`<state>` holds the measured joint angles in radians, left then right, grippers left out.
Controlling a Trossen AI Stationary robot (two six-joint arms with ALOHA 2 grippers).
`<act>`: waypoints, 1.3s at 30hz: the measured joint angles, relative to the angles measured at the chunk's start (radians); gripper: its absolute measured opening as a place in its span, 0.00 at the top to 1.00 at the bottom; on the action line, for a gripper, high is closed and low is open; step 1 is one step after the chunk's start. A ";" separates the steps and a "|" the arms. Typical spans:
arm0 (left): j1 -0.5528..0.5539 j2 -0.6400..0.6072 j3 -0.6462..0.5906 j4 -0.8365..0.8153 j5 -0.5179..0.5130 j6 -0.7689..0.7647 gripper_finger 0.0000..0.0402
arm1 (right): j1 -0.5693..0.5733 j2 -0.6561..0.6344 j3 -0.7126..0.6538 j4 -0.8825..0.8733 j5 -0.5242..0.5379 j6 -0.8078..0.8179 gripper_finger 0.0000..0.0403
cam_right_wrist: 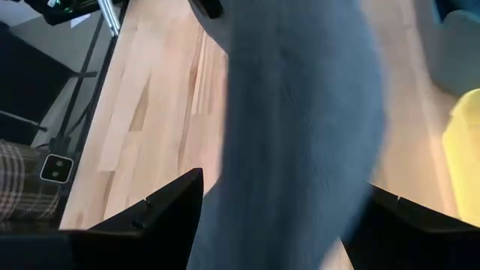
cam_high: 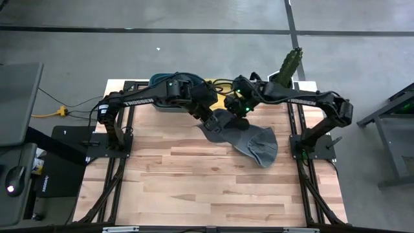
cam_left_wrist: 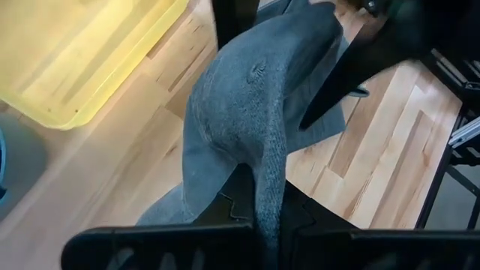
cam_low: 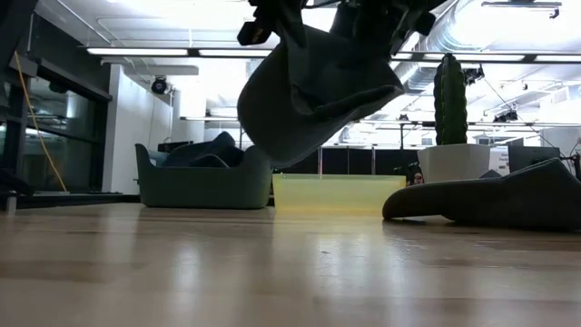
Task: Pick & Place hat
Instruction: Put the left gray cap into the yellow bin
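Two dark arms meet over the far middle of the wooden desk (cam_high: 194, 175), both at a grey hat (cam_high: 223, 121) lifted clear of the surface. The left gripper (cam_high: 213, 122) has its jaws clenched on the hat (cam_left_wrist: 247, 105), the knit fabric pinched between them and hanging away from the wrist camera in a fold. The right gripper (cam_high: 244, 109) is close beside it, jaws released and spread wide, with the hat (cam_right_wrist: 300, 135) hanging between the two fingers (cam_right_wrist: 161, 206); whether they touch the fabric cannot be told.

From desk height the hat (cam_low: 313, 86) hangs in the air as a rounded dark pouch under the two arms, well above the wood.

A second grey hat (cam_high: 259, 145) lies flat on the desk just right of the held one and nearer the front, seen in the low view as a slumped shape (cam_low: 490, 200) on the right.

At the far edge, a yellow tray (cam_low: 338, 193) sits behind the raised hat, its corner also showing under the left wrist (cam_left_wrist: 82, 60). To its left stands a teal bin (cam_low: 201, 182) with dark cloth heaped inside. A cactus (cam_low: 450, 100) in a white pot (cam_low: 450, 162) stands at the far right corner of the desk, upright.
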<state>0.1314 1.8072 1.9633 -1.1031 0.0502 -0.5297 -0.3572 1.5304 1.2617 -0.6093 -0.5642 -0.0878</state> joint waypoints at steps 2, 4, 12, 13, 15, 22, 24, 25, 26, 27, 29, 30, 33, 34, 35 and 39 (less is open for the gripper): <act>0.000 0.000 0.000 0.012 0.000 0.002 1.00 | 0.012 0.017 0.000 0.009 0.001 0.007 0.33; 0.000 0.000 0.000 0.014 0.000 0.004 1.00 | 0.021 0.031 0.000 0.020 0.012 0.027 0.34; 0.000 0.000 0.000 0.037 0.009 0.026 1.00 | 0.027 0.035 -0.001 0.070 0.094 0.075 0.35; 0.000 0.000 0.000 0.045 0.013 0.028 1.00 | 0.024 0.035 -0.001 0.074 0.096 0.086 0.36; 0.000 0.000 0.000 0.045 0.014 0.029 1.00 | 0.023 0.035 -0.001 0.075 0.114 0.101 0.40; 0.000 0.000 0.000 0.045 0.018 0.038 1.00 | 0.023 0.035 -0.001 0.073 0.152 0.116 0.68; 0.000 0.000 0.000 0.045 0.022 0.045 1.00 | 0.021 0.035 -0.001 0.072 0.154 0.127 0.79; 0.000 0.000 0.000 0.045 0.023 0.048 1.00 | 0.018 0.035 -0.001 0.070 0.154 0.132 0.84; 0.000 0.000 0.000 0.045 0.023 0.051 1.00 | 0.016 0.034 -0.001 0.067 0.154 0.134 0.91; 0.000 0.000 0.000 0.045 0.023 0.053 1.00 | 0.012 0.034 -0.001 0.064 0.154 0.133 0.95; 0.000 0.000 0.000 0.046 0.023 0.054 1.00 | 0.009 0.034 -0.001 0.062 0.155 0.136 0.97; 0.000 0.000 0.000 0.046 0.023 0.055 1.00 | 0.005 0.034 -0.001 0.061 0.155 0.144 0.97; 0.000 0.000 0.000 0.046 0.023 0.067 1.00 | 0.002 0.034 -0.001 0.053 0.154 0.157 0.99; 0.000 0.000 0.000 0.046 0.022 0.076 1.00 | 0.002 0.033 -0.001 0.050 0.154 0.161 0.99; 0.000 0.000 0.000 0.046 0.019 0.082 1.00 | 0.002 0.032 -0.001 0.045 0.154 0.166 0.99; 0.000 0.000 0.000 0.047 -0.011 0.110 0.99 | -0.001 0.031 -0.001 0.027 0.154 0.168 0.99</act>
<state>0.1310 1.8072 1.9632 -1.0565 0.0389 -0.4195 -0.3581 1.5612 1.2610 -0.5822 -0.4099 0.0803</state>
